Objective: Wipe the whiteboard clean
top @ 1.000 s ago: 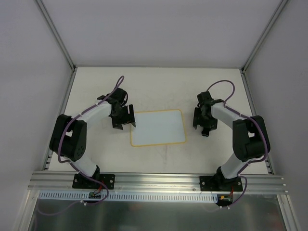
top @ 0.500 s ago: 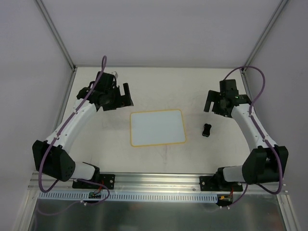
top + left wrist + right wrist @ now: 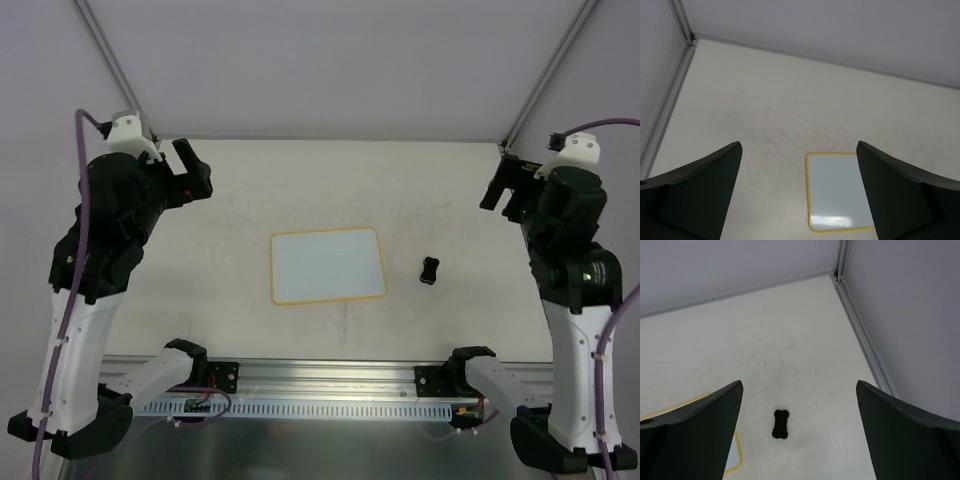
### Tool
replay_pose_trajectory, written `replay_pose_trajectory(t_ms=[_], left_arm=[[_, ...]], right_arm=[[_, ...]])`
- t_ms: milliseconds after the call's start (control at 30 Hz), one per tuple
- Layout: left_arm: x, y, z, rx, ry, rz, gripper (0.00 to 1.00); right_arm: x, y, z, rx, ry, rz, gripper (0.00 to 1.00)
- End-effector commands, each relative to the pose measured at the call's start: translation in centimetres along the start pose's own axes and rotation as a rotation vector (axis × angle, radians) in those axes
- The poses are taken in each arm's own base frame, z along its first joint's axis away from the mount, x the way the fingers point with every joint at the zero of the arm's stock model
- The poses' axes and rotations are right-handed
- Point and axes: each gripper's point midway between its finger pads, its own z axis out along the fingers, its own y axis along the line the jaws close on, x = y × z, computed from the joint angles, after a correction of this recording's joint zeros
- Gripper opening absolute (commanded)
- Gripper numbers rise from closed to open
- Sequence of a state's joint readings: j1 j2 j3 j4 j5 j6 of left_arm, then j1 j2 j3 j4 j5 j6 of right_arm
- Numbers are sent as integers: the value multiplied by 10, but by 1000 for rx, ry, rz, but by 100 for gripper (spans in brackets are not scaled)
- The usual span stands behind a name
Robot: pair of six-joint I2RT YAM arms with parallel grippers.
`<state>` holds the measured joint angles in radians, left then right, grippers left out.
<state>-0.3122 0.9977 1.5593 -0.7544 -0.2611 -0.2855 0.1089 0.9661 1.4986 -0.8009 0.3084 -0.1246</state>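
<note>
Top external view: the whiteboard (image 3: 327,265) lies flat on the desk (image 3: 330,180), about midway between the two arms. Its long sides run left to right, and its face is plain white inside a thin yellow rim. Near its right side, apart from the rim, lies a small bone-shaped black piece (image 3: 429,269). The left fingers (image 3: 197,180) hang high over the far left corner of the desk and the right fingers (image 3: 494,190) high over its far right edge. Both are well apart from the board.

Left wrist view: the two fingers are spread wide with nothing between them. The whiteboard (image 3: 840,192) shows far below in the gap, toward the right-hand finger.

Right wrist view: these fingers are likewise spread wide and empty. The black piece (image 3: 781,424) lies below in the gap, and a corner of the board's yellow rim shows beside the left-hand finger.
</note>
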Motion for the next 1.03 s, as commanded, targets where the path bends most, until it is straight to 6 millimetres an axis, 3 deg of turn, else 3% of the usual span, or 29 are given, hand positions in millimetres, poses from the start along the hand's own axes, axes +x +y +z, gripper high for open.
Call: replay_pose_trajectory(t_ms=[0, 167, 300, 700, 1000], left_arm=[[-43, 30, -39, -115, -163, 41, 99], [-77, 42, -77, -147, -292, 26, 99], [-83, 41, -85, -135, -319, 19, 99], [-96, 38, -109, -88, -385, -12, 99], [-89, 42, -111, -96, -386, -16, 99]], right_arm=[[-30, -27, -34, 77, -133, -59, 99], [-53, -42, -76, 81, -308, -33, 99], [-58, -49, -93, 94, -383, -22, 99], [-63, -48, -96, 83, -400, -30, 99], [-65, -42, -96, 52, -411, -17, 99]])
